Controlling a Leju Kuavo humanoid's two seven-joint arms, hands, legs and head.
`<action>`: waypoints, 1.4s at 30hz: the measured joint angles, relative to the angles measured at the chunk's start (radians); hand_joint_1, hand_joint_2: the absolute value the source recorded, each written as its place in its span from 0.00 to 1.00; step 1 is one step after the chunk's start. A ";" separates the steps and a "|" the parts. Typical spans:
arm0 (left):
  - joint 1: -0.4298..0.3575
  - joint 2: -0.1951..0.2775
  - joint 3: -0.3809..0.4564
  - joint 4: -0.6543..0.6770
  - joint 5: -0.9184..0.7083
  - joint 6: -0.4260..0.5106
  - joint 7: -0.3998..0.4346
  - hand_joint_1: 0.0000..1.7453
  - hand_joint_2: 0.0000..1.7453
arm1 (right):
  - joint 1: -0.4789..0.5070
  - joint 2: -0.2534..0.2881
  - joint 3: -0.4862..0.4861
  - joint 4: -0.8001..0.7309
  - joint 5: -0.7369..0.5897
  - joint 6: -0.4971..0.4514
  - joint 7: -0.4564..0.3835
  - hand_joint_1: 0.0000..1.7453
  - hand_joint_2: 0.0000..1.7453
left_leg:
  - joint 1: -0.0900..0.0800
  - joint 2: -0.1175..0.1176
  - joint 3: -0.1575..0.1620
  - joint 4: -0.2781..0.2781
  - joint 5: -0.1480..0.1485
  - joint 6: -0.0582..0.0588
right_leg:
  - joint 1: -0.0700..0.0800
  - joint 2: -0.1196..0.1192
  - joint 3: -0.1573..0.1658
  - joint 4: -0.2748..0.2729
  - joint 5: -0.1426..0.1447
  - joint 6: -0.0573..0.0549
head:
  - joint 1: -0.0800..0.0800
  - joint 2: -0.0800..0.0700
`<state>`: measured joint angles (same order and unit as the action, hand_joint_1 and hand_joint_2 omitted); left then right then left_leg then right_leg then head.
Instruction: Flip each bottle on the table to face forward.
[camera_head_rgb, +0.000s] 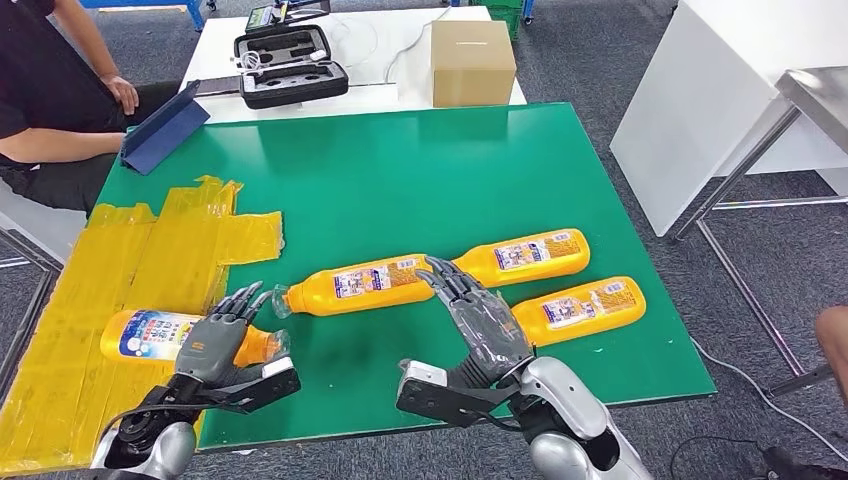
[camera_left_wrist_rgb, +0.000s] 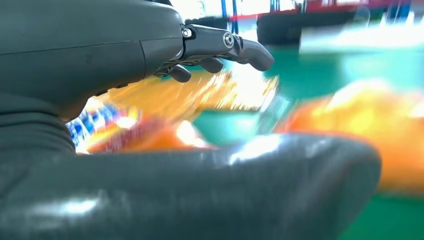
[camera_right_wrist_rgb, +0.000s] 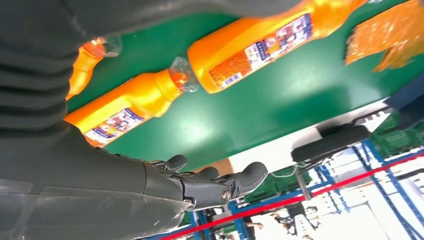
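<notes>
Head view: the left robot hand (camera_head_rgb: 215, 335) lies over the neck end of a yellow-orange plastic bottle with a blue-and-white label (camera_head_rgb: 160, 334); its fingers are loosely spread above the bottle, and whether they actually grip it cannot be told, the left wrist view being blurred. This bottle lies on its side at the near left of the green tabletop (camera_head_rgb: 420, 180), partly on a patch of yellow tape (camera_head_rgb: 150, 250), with its long axis running left to right. The right robot hand (camera_head_rgb: 480, 320) is open and holds nothing, fingers extended toward the middle of the tabletop. Its fingertips reach the junction where a long orange bottle with a clear cap (camera_head_rgb: 355, 283) meets a second orange bottle (camera_head_rgb: 525, 255) end to end; a third orange bottle (camera_head_rgb: 580, 308) lies just to the right of the hand. All three lie flat, long axes roughly left to right and slightly tilted. The right wrist view shows three bottles (camera_right_wrist_rgb: 125, 107) (camera_right_wrist_rgb: 265, 42) on the green surface beyond the hand (camera_right_wrist_rgb: 200, 182), apart from it. The right hand appears nearer these three; the left, the labelled one.
</notes>
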<state>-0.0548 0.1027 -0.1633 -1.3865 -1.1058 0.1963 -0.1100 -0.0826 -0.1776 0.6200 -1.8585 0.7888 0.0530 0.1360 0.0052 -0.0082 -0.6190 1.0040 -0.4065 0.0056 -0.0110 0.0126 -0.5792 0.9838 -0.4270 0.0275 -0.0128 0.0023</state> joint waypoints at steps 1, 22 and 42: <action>0.016 -0.016 0.003 -0.042 0.034 0.013 -0.004 0.00 0.00 | 0.006 0.005 -0.005 0.002 0.011 0.001 0.001 0.00 1.00 | 0.000 0.000 -0.001 0.000 0.000 0.000 | 0.000 0.000 -0.001 0.000 0.000 0.000 | 0.000 0.000; 0.050 -0.210 0.060 -0.408 0.661 0.048 -0.108 0.00 0.00 | -0.181 0.124 0.023 0.453 0.225 0.072 0.108 0.00 1.00 | 0.000 0.000 -0.005 0.000 0.001 -0.001 | 0.000 0.000 -0.005 0.001 0.001 0.000 | 0.000 0.000; 0.045 -0.218 0.034 -0.432 0.714 0.004 -0.115 0.00 0.00 | -0.318 0.212 0.032 0.536 0.253 0.065 0.151 0.00 1.00 | 0.000 0.000 -0.006 0.000 0.001 -0.001 | 0.000 0.000 -0.006 0.001 0.001 0.000 | 0.000 0.000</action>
<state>-0.0093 -0.1155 -0.1293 -1.8189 -0.3914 0.2002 -0.2255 -0.4008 0.0343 0.6518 -1.3225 1.0420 0.1177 0.2868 0.0052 -0.0079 -0.6249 1.0040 -0.4055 0.0048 -0.0106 0.0129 -0.5856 0.9846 -0.4264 0.0276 -0.0130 0.0023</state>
